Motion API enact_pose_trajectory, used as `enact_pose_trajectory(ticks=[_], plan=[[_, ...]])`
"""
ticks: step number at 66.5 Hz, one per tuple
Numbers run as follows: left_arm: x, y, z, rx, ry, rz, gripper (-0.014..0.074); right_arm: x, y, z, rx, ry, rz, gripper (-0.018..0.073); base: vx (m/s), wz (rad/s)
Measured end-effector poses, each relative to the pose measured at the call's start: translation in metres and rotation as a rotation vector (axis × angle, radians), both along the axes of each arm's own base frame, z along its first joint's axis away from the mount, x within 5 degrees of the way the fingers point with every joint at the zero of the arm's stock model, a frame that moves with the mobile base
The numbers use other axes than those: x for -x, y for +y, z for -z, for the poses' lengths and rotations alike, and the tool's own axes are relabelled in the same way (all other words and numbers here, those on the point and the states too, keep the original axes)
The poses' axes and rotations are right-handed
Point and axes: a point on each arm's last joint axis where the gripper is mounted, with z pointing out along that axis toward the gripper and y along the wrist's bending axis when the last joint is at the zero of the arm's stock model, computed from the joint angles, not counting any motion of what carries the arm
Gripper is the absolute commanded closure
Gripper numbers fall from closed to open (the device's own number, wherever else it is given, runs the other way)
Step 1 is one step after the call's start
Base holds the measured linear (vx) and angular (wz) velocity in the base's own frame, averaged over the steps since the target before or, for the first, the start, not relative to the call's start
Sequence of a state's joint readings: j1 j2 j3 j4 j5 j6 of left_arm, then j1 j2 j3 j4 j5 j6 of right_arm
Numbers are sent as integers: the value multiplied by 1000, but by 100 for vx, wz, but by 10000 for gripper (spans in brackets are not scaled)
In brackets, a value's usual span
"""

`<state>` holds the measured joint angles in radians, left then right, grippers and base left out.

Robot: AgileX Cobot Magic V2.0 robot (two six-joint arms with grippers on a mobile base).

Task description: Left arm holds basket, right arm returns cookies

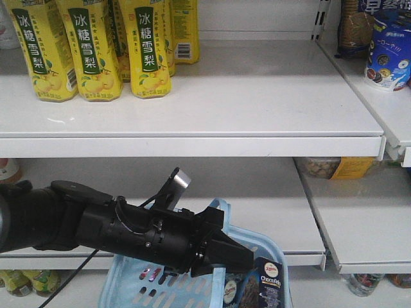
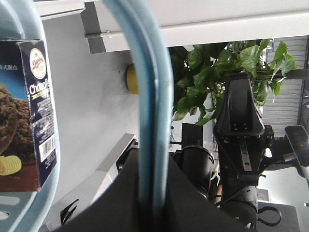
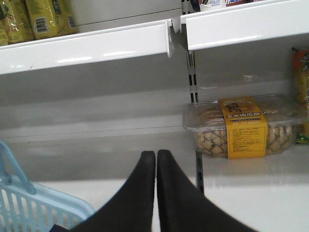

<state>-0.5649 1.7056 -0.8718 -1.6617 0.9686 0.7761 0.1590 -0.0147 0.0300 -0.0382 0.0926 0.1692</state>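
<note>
The left tool (image 2: 154, 205) is closed on the blue handle (image 2: 153, 96) of the basket (image 1: 192, 289), and the handle runs down between its two black halves. The cookie carton (image 1: 270, 281) stands inside the basket, against the rim at the side far from the left arm (image 1: 96, 224). The right tool (image 3: 156, 157) is closed too, with the fingers pressed together and nothing between them. It points at the lower shelf (image 3: 96, 135), with a corner of the basket beside it.

All around are white store shelves. The upper shelf (image 1: 225, 109) carries yellow bottles (image 1: 96, 48) at its left end and is bare to the right of them. On the neighbouring shelf there is a blue tub (image 1: 388, 58).

The front view alone shows the arm, basket and carton together. Only the left wrist view shows the handle inside the tool, the barcode on the carton and a green plant (image 2: 231, 67) in the room behind. Only the right wrist view shows clearly a clear box of biscuits (image 3: 241, 128) with a yellow label.
</note>
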Motion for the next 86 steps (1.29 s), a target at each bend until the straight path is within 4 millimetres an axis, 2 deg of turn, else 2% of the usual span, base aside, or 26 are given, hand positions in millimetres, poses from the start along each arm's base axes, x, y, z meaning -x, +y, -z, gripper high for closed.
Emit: enact_pose_trajectory(ticks=[24,47,52,61,69,75,86], plan=[[0,0,0,0,0,0,603,0,0,0,0,-1,0,568,0,0],[0,0,0,0,0,0,603,0,0,-9,19,-98,-3,568,0,0],[0,0,0,0,0,0,603,2,0,-17,17,-110,-2,568,0,0],[0,0,0,0,0,0,603,2,0,-54,12,-138,0,568,0,0],[0,0,0,0,0,0,603,-9,1,-82,23,-21,1,568,0,0],[0,0,0,0,0,0,603,-23,4,-91,9,121,-4,568,0,0],[0,0,0,0,0,0,603,-47,13,-87,-106,361,-31,568,0,0]])
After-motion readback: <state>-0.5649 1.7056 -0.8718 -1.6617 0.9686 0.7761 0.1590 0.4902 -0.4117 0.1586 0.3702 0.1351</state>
